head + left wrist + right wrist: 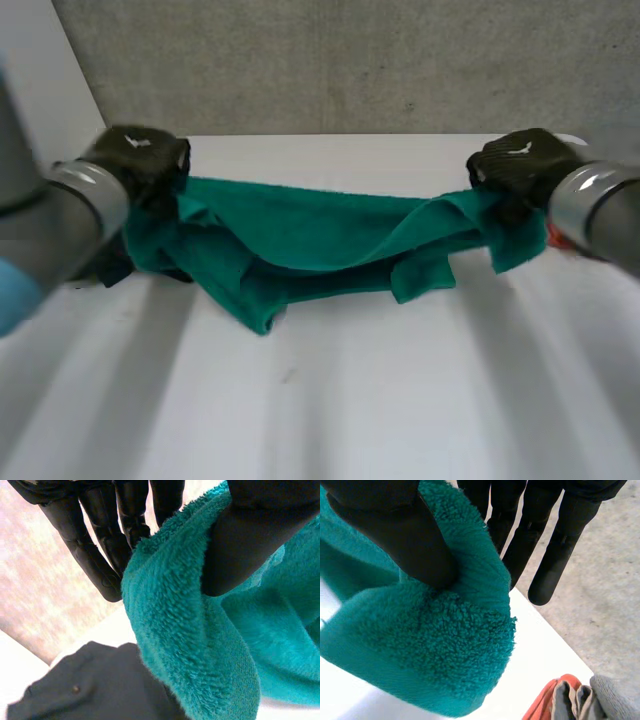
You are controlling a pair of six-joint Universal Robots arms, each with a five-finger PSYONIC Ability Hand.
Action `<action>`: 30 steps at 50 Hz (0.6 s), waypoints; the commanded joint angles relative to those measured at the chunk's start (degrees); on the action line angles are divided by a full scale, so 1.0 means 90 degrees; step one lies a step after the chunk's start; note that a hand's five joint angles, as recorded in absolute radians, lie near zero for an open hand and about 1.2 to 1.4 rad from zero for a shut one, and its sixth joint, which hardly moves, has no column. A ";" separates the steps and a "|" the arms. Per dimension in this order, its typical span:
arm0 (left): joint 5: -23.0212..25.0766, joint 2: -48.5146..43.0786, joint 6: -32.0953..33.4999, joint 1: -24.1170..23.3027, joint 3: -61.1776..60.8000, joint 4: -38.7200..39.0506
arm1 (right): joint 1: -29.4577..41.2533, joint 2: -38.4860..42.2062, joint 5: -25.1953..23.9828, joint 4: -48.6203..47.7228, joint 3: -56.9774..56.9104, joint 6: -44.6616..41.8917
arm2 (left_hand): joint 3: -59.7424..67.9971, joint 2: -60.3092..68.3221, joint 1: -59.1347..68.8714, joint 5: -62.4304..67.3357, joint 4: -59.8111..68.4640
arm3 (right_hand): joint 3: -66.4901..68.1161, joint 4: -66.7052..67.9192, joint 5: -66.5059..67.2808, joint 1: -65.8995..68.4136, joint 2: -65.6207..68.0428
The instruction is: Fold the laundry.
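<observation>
– Above the white table (320, 410), what hangs there, and who has it?

– A green terry towel (320, 235), strung between the two hands. The left hand (140, 160) has its left end and the right hand (520, 165) its right end. Each hand pinches a fold of the pile between its thumb and straight black fingers, clamped firmly on the cloth.

– How do the edges run?

– The towel's far edge stretches almost straight from hand to hand. Its near edge sags in loose folds towards the table, with one pointed corner drooping lowest, left of the middle. A short flap hangs below the right hand. I cannot tell whether the lowest folds touch the table.

– Is there room to move?

– On the near side of the towel the table lies bare and wide. Beyond the towel a narrow strip of table runs to a grey wall (350, 60). A dark charcoal cloth (100, 685) lies crumpled under the towel's left end. An orange and grey fabric heap (547, 705) sits just beside its right end.

– And the textures?

– The towel is thick, looped and fuzzy, bunching into rounded rolls at each pinch. The dark cloth looks smooth and flat-woven. The grey part of the heap looks soft and nubbly, and the wall is rough like concrete.
</observation>
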 commanded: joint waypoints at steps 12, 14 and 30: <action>0.0735 -0.1272 0.1236 0.0698 0.1590 -0.2007 | -0.0299 0.1108 -0.0234 0.1790 -0.1835 -0.1242 | 0.1382 0.1322 0.1691 0.1602 0.1317 | 0.1323 0.1286 0.1441 0.1856 0.1431; 0.0764 -0.1749 0.1334 0.0688 0.2388 -0.1910 | -0.0182 0.1498 0.0135 0.1120 -0.2448 -0.0961 | 0.1382 0.1322 0.1691 0.1602 0.1317 | 0.1323 0.1286 0.1441 0.1856 0.1431; 0.0803 -0.0883 -0.0619 0.0668 0.3215 0.2807 | -0.0221 0.0983 0.1125 -0.4940 -0.2677 0.1620 | 0.1382 0.1322 0.1691 0.1602 0.1317 | 0.1323 0.1286 0.1441 0.1856 0.1431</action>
